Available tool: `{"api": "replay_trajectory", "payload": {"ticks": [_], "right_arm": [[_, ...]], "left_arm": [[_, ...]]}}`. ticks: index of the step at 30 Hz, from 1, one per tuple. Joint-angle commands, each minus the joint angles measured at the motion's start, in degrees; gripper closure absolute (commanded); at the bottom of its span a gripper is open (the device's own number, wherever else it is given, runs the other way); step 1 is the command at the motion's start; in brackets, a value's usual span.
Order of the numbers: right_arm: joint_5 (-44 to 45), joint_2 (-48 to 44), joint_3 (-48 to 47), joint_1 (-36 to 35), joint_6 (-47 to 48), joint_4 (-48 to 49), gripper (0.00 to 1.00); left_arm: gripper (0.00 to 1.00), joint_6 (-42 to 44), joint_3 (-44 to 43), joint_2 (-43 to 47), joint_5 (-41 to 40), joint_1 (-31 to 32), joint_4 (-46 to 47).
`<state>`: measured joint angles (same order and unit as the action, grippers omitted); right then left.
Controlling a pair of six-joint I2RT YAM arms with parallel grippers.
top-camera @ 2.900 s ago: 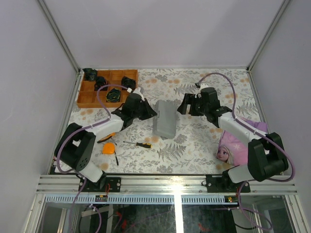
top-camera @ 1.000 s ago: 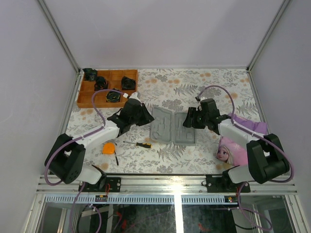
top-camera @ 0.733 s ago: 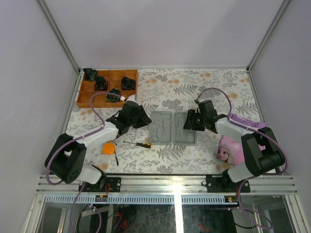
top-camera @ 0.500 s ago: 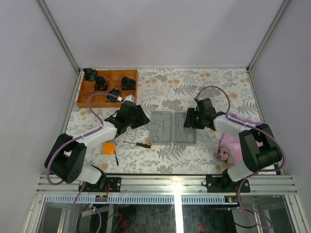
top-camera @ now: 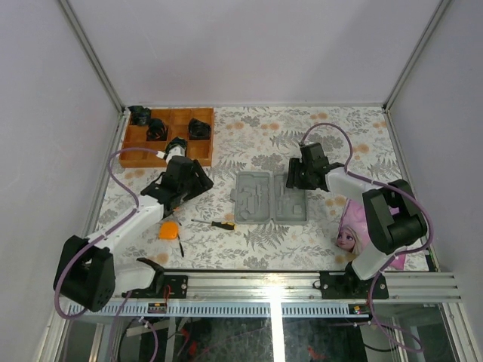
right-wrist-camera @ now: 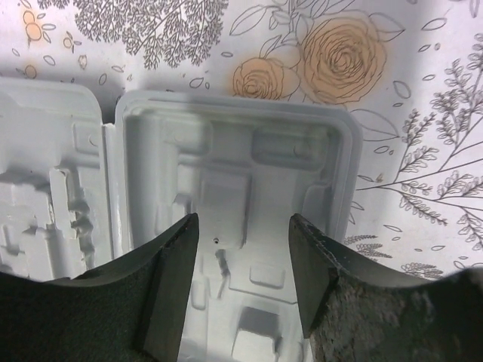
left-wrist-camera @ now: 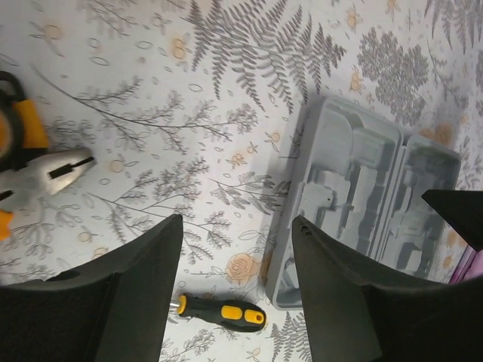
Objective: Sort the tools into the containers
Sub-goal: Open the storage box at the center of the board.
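Observation:
The grey case (top-camera: 270, 198) lies open and flat mid-table, moulded recesses up. My left gripper (top-camera: 202, 181) hangs open a short way left of it; in the left wrist view its jaws (left-wrist-camera: 236, 226) stand wide with nothing between them, above the bare cloth beside the case (left-wrist-camera: 362, 200). My right gripper (top-camera: 293, 179) is open over the case's right half (right-wrist-camera: 226, 151), jaws (right-wrist-camera: 243, 226) apart and holding nothing. The black-and-yellow screwdriver (top-camera: 220, 225) (left-wrist-camera: 223, 313) lies left of the case, by its front left corner. The orange tape measure (top-camera: 169, 229) and thin black key (top-camera: 181, 246) lie further left. The pliers (left-wrist-camera: 41, 170) show near my left arm.
An orange compartment tray (top-camera: 136, 154) with black parts stands at the back left. A pink printed pouch (top-camera: 355, 226) lies by the right arm. Grey walls close in the table on three sides.
The case, earlier closed between both grippers, now lies open and flat. My left gripper opened and drew back to the left. The right gripper lowered toward the case.

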<state>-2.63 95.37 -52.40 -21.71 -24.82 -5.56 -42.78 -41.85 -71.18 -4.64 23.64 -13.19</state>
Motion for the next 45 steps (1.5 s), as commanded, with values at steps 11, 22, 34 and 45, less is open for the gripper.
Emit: {"api": "replay_trajectory", "payload": {"ticks": [11,22,34,45], "right_arm": [[1.2,-15.1,1.0,0.0,5.8,-0.1,0.39],[3.5,-21.5,4.0,-8.4,3.2,-3.2,0.39],[1.5,-13.6,5.0,-11.3,-0.2,2.9,0.39],[2.4,-3.5,-1.0,-12.5,-2.2,3.2,0.4]], "left_arm": [[0.36,0.0,1.5,8.7,-1.2,-5.5,-9.0],[0.34,-1.5,1.6,9.5,-4.5,-7.5,-13.9],[0.34,-0.5,2.6,10.5,-3.8,-9.2,-14.3],[0.34,0.2,2.9,11.2,-3.9,-10.2,-14.8]]}}
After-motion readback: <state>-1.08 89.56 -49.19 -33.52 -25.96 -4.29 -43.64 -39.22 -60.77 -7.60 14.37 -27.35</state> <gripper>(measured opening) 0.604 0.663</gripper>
